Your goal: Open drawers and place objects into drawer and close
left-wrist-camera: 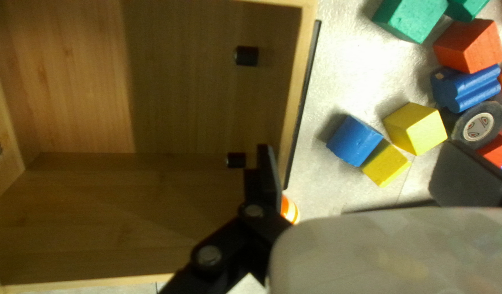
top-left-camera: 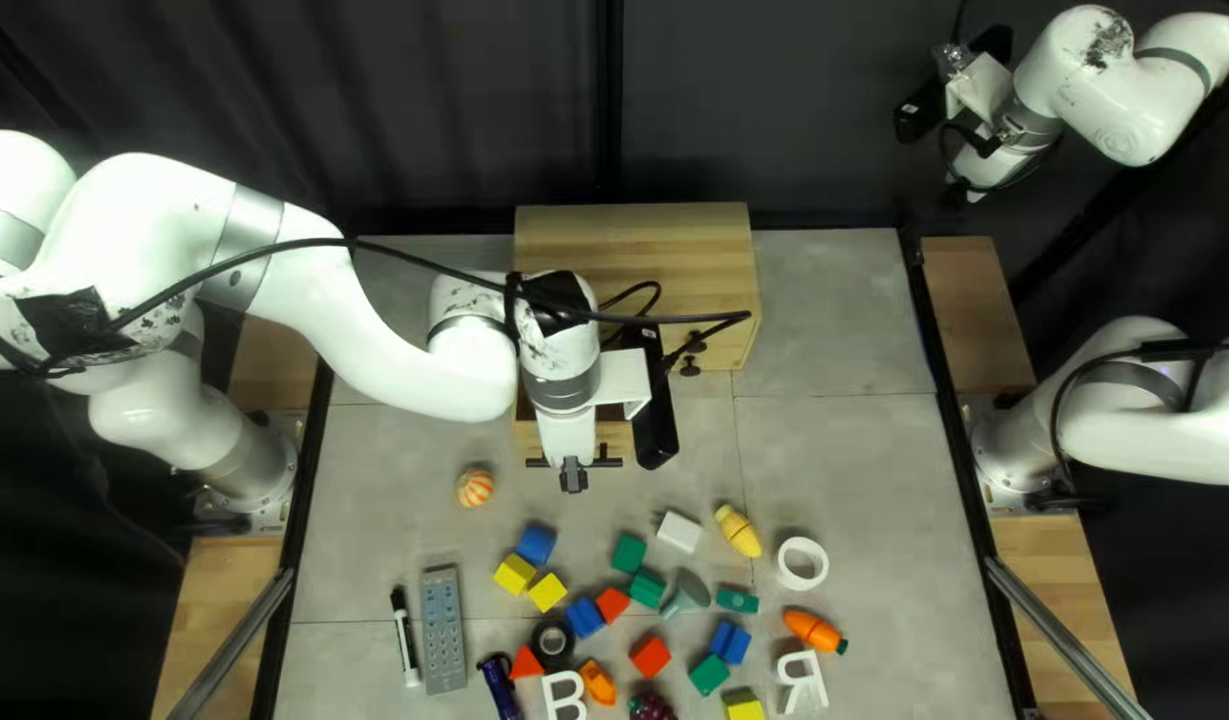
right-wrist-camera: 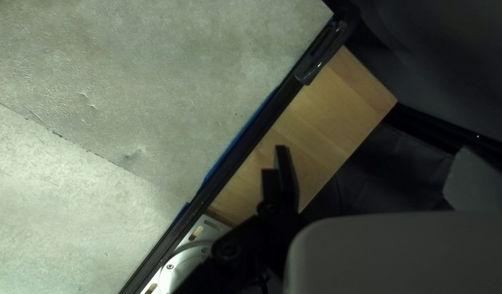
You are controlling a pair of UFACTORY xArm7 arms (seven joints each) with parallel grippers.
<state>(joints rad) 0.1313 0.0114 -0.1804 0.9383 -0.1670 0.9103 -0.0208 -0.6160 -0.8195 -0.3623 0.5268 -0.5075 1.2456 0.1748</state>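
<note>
Just below the left gripper (top-left-camera: 574, 475) is the pulled-out drawer (left-wrist-camera: 180, 98), with two black pegs (left-wrist-camera: 246, 56) showing inside. The gripper's two fingers (left-wrist-camera: 270, 177) stand wide apart, one by the drawer's front wall and the other over toward the loose pieces; I can't tell whether the near one touches the wood. A striped ball (top-left-camera: 474, 488) lies near the gripper, beside the drawer. A little farther from it, a blue block (left-wrist-camera: 354, 140) and two yellow blocks (left-wrist-camera: 415, 128) sit close together, with green blocks (top-left-camera: 628, 554) and a white block (top-left-camera: 678, 532) near them. Farther off are a toy corn (top-left-camera: 738, 531), a grey remote (top-left-camera: 444, 630), a white ring (top-left-camera: 802, 563) and a toy carrot (top-left-camera: 814, 630)

Under all of these is the grey tabletop (top-left-camera: 828, 467). The wooden cabinet (top-left-camera: 634, 254) stands behind the gripper toward the far edge, with the dark curtain (top-left-camera: 774, 107) beyond

My left arm (top-left-camera: 414, 360) reaches in from its base and points its gripper down. Well apart from it, the right gripper (top-left-camera: 958, 195) hangs raised by the curtain, its fingers apart, facing the table's right edge
</note>
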